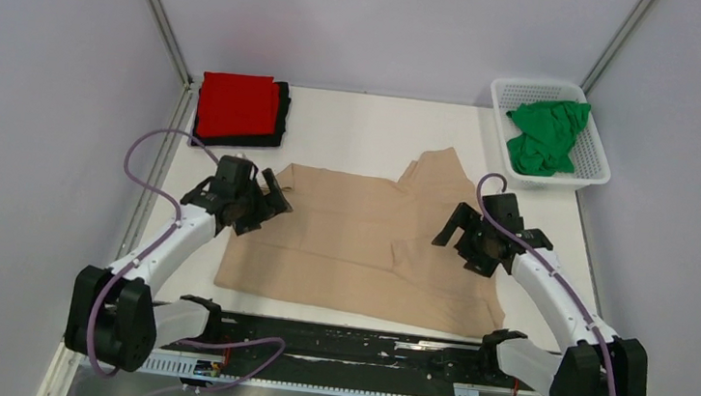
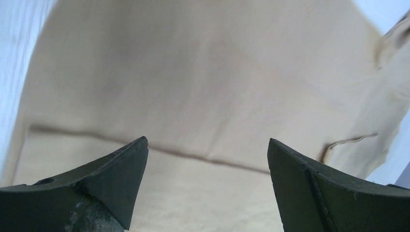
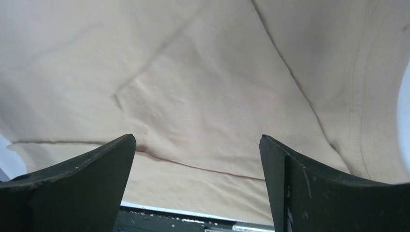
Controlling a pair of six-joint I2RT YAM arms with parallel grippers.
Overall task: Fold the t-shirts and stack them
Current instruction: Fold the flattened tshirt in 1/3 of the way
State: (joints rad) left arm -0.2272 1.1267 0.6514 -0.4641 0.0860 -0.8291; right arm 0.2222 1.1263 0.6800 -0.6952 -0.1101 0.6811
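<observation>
White counter (image 1: 373,127), beige t-shirt (image 1: 342,246) laid out across it.
Left fingers (image 1: 267,214) and right fingers (image 1: 458,250) are held apart over the shirt's sides, nothing gripped.

Beige t-shirt (image 1: 352,247), green shirt (image 1: 546,136), red stack (image 1: 237,105)

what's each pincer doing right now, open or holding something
Left pincer: open, holding nothing, over the beige t-shirt.
Right pincer: open, holding nothing, over the same t-shirt.
</observation>
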